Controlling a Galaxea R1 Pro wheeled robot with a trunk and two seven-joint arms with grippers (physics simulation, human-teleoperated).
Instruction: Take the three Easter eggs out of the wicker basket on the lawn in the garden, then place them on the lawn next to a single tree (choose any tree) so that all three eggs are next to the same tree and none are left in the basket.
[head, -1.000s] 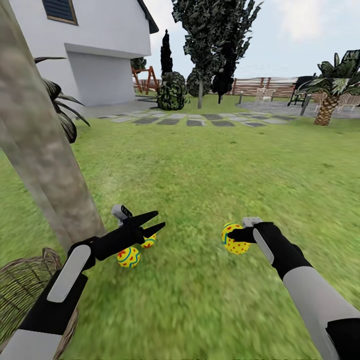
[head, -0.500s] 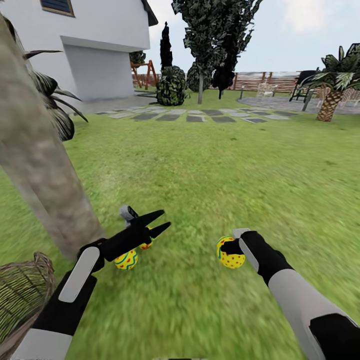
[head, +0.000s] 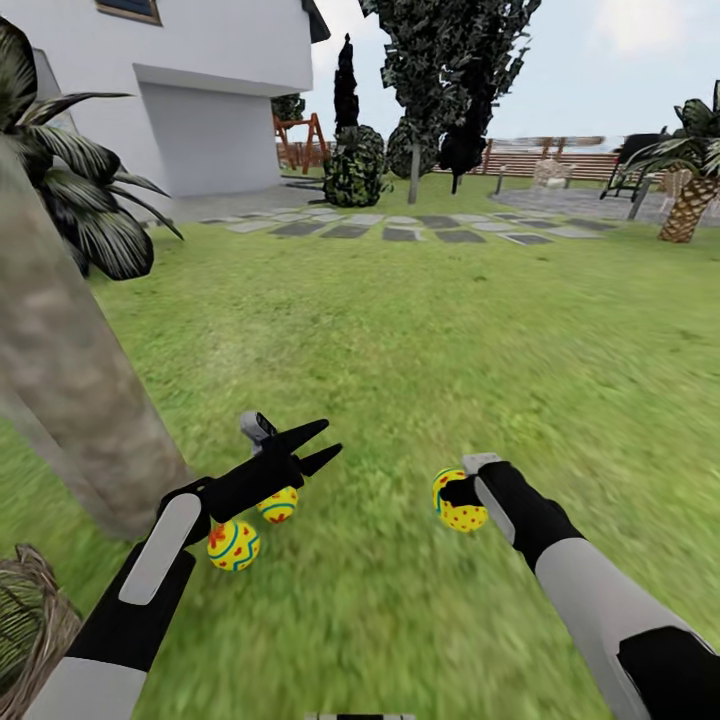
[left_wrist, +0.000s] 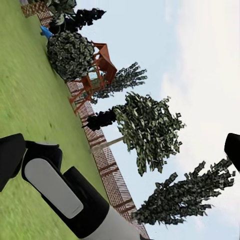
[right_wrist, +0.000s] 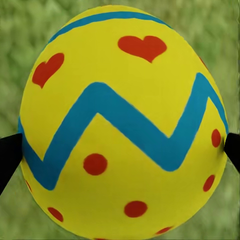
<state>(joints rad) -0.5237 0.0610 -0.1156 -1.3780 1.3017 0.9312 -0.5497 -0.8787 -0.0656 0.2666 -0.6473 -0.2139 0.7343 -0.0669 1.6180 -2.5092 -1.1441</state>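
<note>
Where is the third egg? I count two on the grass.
In the head view, the right pincer holds the third egg over the lawn, right of the others.

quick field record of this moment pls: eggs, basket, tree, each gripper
eggs on lawn: two, egg near the trunk and second egg, lying close together on the lawn by the tree trunk
held egg: third egg, between the right gripper's fingers, also seen close up in the right wrist view
wicker basket: at the frame's lower left corner, beside the trunk; contents cannot be told
left gripper: open, empty, above the two eggs
right gripper: shut on third egg
</note>
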